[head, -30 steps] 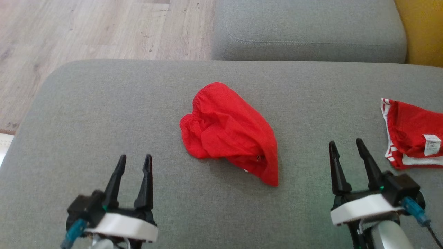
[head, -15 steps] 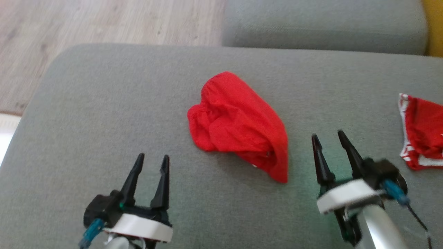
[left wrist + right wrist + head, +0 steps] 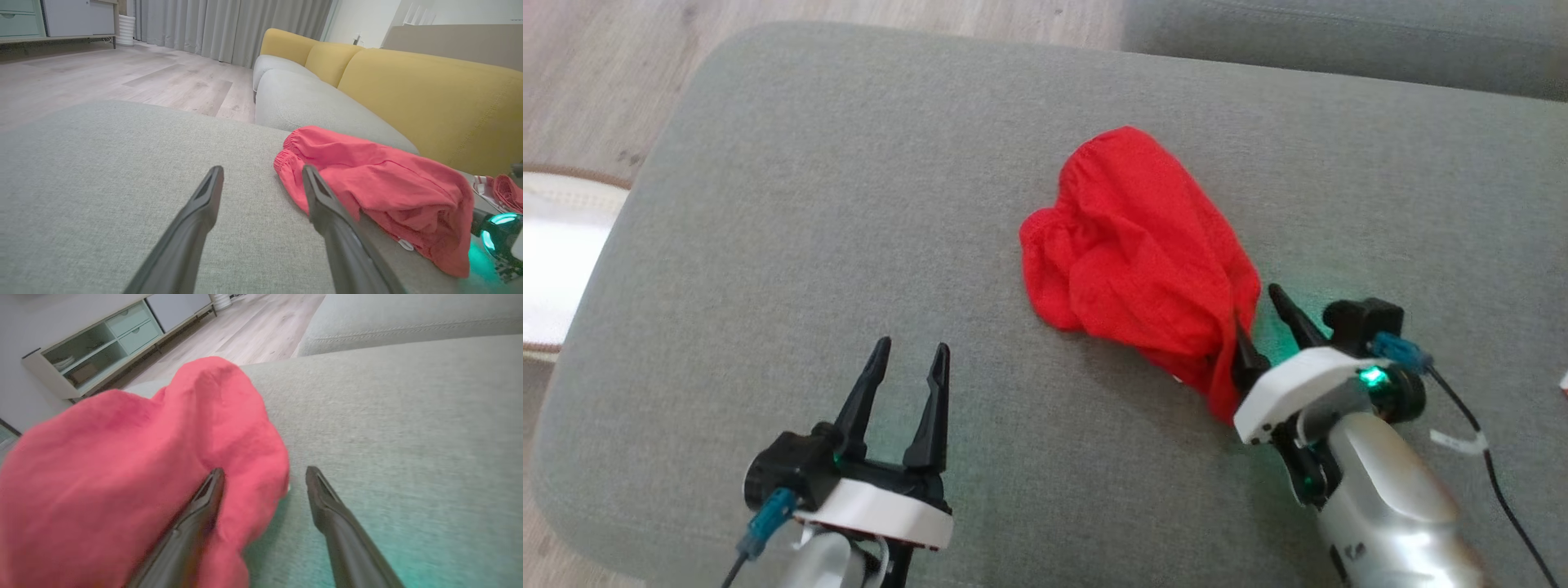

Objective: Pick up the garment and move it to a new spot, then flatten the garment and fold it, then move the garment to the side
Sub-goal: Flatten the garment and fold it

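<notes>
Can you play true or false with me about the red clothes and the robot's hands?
1. The red garment lies crumpled on the grey cushion. True.
2. The left gripper holds the garment. False: it is open over bare cushion, apart from the garment.
3. The right gripper is open at the garment's edge. True.
4. The sofa back is blue. False: it is yellow.

Tapered black jaws on white collars (image 3: 874,516), silver forearms (image 3: 1388,498), blue-plugged cables (image 3: 1490,461), green wrist light (image 3: 1372,376)
</notes>
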